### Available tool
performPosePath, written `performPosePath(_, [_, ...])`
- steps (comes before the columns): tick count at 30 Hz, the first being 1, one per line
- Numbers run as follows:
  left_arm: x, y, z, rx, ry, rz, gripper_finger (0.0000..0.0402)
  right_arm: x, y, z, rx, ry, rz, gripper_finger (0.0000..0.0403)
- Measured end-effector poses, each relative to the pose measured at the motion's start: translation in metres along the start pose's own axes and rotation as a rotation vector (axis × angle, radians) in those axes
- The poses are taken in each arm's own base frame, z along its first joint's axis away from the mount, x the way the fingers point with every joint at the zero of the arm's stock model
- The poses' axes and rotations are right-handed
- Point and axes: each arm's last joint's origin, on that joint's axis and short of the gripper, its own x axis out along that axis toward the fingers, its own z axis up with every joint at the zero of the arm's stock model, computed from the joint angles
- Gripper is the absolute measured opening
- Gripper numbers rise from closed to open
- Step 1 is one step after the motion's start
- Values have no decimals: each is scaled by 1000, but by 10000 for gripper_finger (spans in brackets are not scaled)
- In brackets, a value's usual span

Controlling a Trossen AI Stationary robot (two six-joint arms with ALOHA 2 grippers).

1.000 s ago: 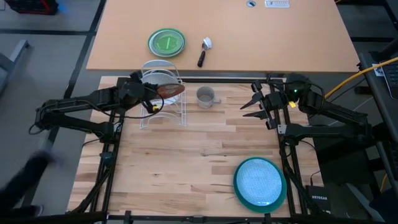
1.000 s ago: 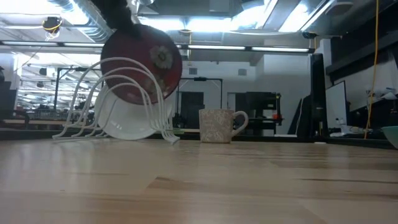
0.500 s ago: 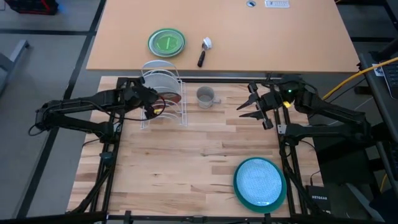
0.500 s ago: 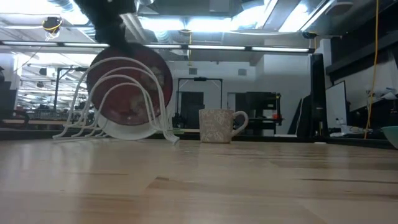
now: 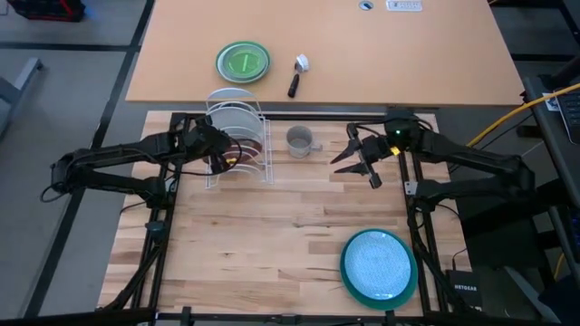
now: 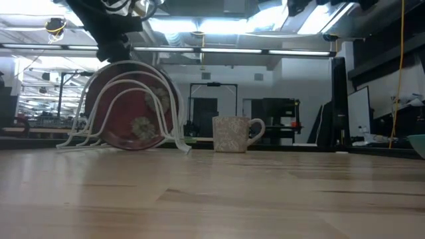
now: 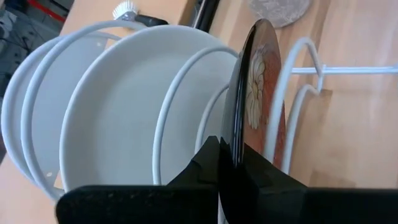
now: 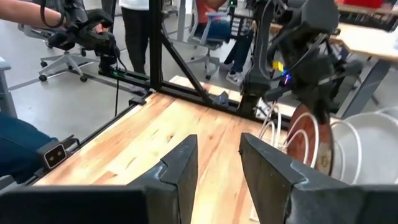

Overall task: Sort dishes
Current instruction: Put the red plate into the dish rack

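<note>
Inspector: The teal plate (image 5: 379,265) is lying at the table's near edge, untouched. The left gripper (image 5: 220,148) is pinching the dark red patterned plate (image 6: 130,114) upright in the white wire rack (image 5: 237,136), before the white plate (image 7: 130,118).

Assessor: Racking appears nearly complete; release likely follows. The right gripper (image 5: 355,160), jaws spread and empty, is hovering beside the grey mug (image 5: 299,140).
</note>
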Motion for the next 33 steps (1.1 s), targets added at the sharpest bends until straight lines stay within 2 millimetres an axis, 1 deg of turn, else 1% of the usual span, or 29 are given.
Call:
performPosePath(8, [4, -1, 1, 27, -37, 10, 17, 15, -9, -14, 46, 52, 16, 127])
performPosePath(14, [4, -1, 1, 6, -32, 9, 35, 21, -13, -20, 68, 77, 24, 127])
performPosePath(21, [4, -1, 1, -31, -24, 29, 60, 22, -13, -21, 69, 78, 24, 127])
performPosePath(29, [4, 0, 0, -99, -19, 50, 111, 22, -14, -21, 69, 77, 24, 127])
performPosePath(33, [2, 1, 1, -136, -24, 48, 127, 22, -13, -21, 69, 77, 24, 127])
